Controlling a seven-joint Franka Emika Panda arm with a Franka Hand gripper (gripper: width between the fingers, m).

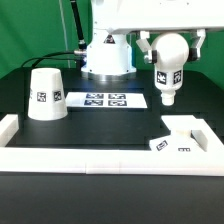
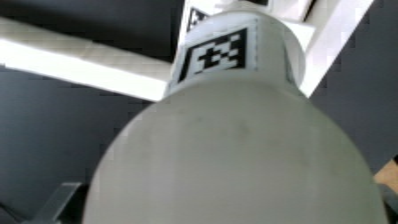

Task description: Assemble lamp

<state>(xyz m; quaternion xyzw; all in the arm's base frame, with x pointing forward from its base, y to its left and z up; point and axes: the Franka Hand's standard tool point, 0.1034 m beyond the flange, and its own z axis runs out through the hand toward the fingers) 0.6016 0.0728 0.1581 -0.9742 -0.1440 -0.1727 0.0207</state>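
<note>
Bulb (image 1: 167, 78): off the table (image 1: 100, 135), held in the air toward the exterior view's right, up at the level of the arm's pedestal.
Gripper (image 1: 169, 50): clamped on the bulb's round head, one dark finger showing on each side of it.
Bulb's long axis: roughly upright in the exterior view, with the round head up in the gripper and the narrow stem pointing down at the table.
Bulb's tag: on the neck below the head, facing the exterior camera.
Wrist view: the bulb (image 2: 222, 130) fills about half the picture, with its wide body nearest the camera and its tagged neck running away from it.
Base (image 1: 178, 135): flat on the table in front of and below the bulb, well apart from it, tags showing on its near edge.
White rail (image 1: 100, 158): runs along the table's front edge just beside the base and turns up the exterior view's left side.
Marker board (image 1: 105, 100): flat at mid-table, its end on the exterior view's right near the bulb's stem tip as seen.
Shade (image 1: 45, 95): stands upright, narrow end up, at the exterior view's left, well apart from the bulb.
Pedestal (image 1: 107, 55): behind the marker board, with black cables (image 1: 62, 48) trailing off beside it.
In the way: in the wrist view the bulb blocks the middle, leaving dark table and white rails in view on both sides.
</note>
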